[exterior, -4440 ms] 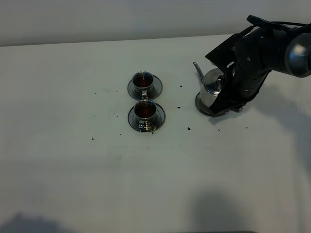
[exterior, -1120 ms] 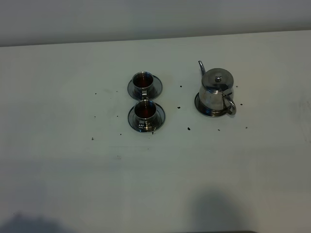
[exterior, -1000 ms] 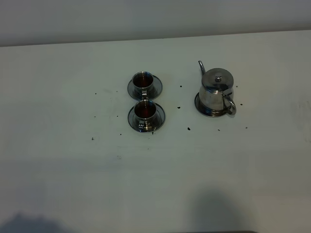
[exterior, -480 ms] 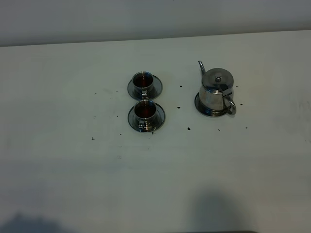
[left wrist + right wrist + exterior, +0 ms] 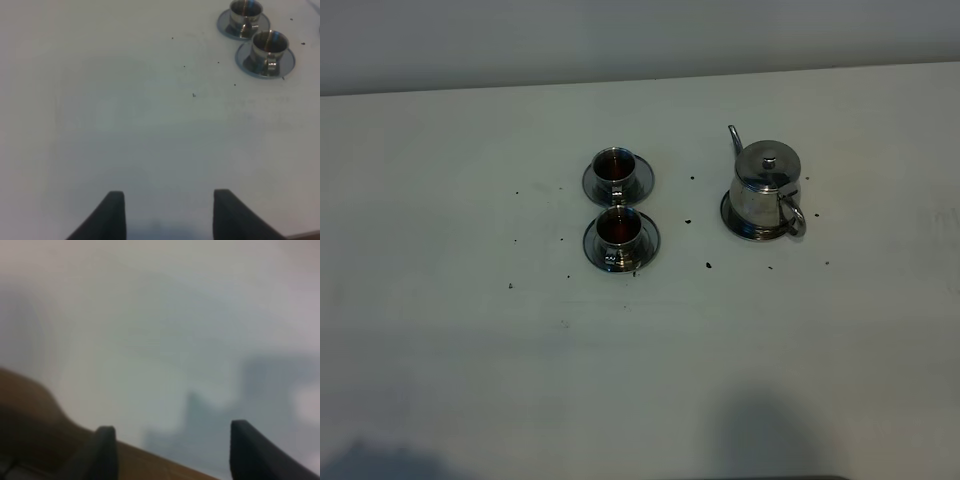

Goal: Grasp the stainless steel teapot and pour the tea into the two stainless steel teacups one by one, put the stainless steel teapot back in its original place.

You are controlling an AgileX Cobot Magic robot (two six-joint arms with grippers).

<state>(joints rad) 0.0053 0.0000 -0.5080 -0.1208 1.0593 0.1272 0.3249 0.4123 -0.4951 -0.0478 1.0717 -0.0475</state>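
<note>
White table (image 5: 440, 380), seen from the high camera, with the tea set standing on it. Stainless steel teapot (image 5: 766, 180), right of centre, upright on its round saucer (image 5: 732, 222), the original place; lid knob up, thin spout directed toward the far edge and slightly left, loop handle toward the near right, so the spout-to-handle line runs obliquely from far-left to near-right. Two stainless steel teacups, far cup (image 5: 614, 165) and near cup (image 5: 618, 228), each on its own saucer, stand left of the teapot and well apart from it, one just behind the other; both hold dark liquid. Small dark specks (image 5: 708, 265) lie scattered on the table around the set. No brand, label or writing can be read on any item.

Left gripper (image 5: 167, 197): jaws spread, nothing between them, above bare table with both cups visible far ahead. Right gripper (image 5: 170, 437): jaws spread, empty, against a blurred pale background.

Compared with 4.4 s ago, the right arm no longer covers the teapot and has left the high view; teapot and cups stand as they did 0.5 s ago.
</note>
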